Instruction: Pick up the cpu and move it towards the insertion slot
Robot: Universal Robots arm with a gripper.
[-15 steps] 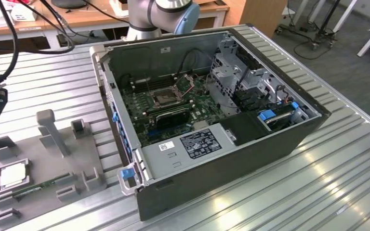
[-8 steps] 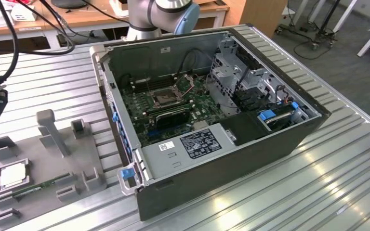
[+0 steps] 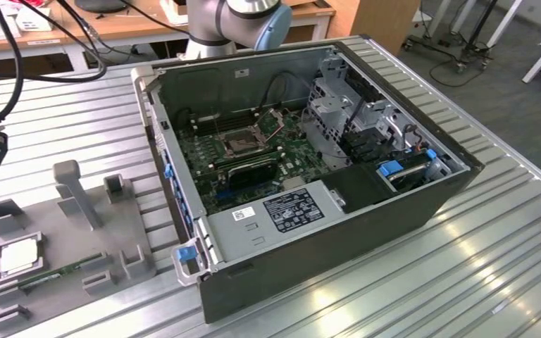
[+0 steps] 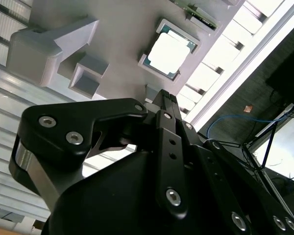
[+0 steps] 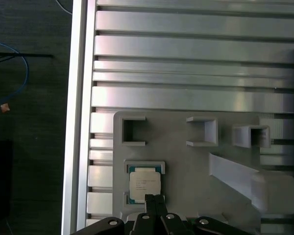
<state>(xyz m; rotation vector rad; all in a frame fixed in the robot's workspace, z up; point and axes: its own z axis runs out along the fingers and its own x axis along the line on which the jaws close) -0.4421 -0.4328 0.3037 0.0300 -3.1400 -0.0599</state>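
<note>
cpu (image 5: 145, 183) lying in grey tray (image 5: 196, 166), hand (image 5: 154, 198) near it, closed narrow, holding nothing

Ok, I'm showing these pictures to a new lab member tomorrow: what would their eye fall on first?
The open computer case in the middle of the slatted metal table stands out first, with the insertion slot on its green board. At the exterior view's left, a grey fixture carries the cpu. In the first wrist view the gripper hangs above that cpu.
</note>
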